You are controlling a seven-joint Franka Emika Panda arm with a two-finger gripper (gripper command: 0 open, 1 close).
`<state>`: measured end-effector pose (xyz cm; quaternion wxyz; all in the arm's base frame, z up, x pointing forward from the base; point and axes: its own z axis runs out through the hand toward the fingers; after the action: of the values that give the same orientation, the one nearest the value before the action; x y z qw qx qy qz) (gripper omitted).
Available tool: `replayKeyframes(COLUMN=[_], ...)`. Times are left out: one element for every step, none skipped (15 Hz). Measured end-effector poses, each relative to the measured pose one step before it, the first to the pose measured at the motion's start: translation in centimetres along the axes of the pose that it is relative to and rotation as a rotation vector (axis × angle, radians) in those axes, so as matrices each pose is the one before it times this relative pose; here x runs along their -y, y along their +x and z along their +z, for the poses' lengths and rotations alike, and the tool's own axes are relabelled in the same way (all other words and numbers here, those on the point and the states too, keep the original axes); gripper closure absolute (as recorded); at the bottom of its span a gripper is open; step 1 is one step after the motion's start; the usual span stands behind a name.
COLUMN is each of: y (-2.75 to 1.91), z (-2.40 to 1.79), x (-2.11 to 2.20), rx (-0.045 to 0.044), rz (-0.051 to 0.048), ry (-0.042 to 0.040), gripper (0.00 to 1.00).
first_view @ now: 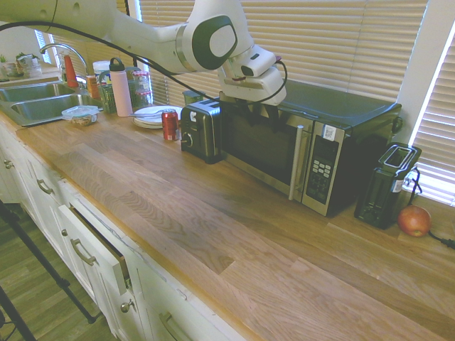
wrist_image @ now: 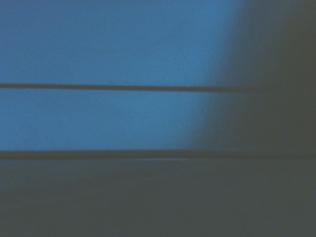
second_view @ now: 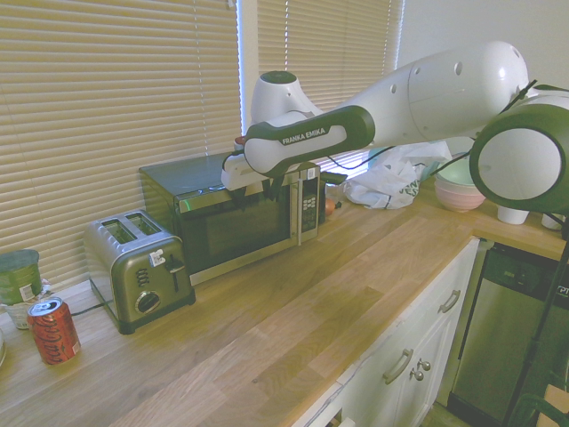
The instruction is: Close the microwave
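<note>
The microwave (first_view: 313, 153) stands at the back of the wooden counter, black and stainless, with a dark glass door and a vertical silver handle (first_view: 295, 163). Its door looks flush with the body in both exterior views. My gripper (first_view: 259, 108) sits at the door's upper front edge, left of the handle, close to or touching the glass. In the second exterior view the microwave (second_view: 222, 222) is partly covered by my arm, and the gripper (second_view: 258, 184) is mostly hidden behind the wrist. The wrist view is a blur of blue and dark grey with two dark lines.
A chrome toaster (first_view: 201, 130) stands just left of the microwave, with a red soda can (first_view: 170, 125) beside it. Right of it are a slim black toaster (first_view: 387, 185) and an apple (first_view: 414, 220). A sink (first_view: 35, 99), bottles and plates lie far left.
</note>
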<state>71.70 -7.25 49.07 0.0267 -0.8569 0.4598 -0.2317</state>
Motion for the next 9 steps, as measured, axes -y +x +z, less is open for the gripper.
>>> replayKeyframes(y=[-0.775,-2.026,-0.178,-0.368,-0.555,-0.763,-0.949,-1.057,-1.134], z=[0.403,-0.893,0.144,0.150,0.012,-0.116,-0.106,-0.149,-0.002], x=[-0.549,-1.801,-0.327,-0.557,-0.729,-0.851,-0.915,-0.886,-0.893], rx=[0.04342,0.05581,0.00449,0.00663,0.00788,0.01120,0.01458,0.00847,0.00653], rz=[-0.01047,-0.01406,-0.00172,-0.00419,-0.00323,-0.00822,-0.01548,-0.01302,-0.00985], ry=[-0.00008,-0.01328,-0.00548,-0.00706,-0.00698,-0.00536,-0.00348,0.00019,-0.00094], gripper=[0.00,0.00,0.00,0.00,0.00,0.00,0.00,0.00,0.00])
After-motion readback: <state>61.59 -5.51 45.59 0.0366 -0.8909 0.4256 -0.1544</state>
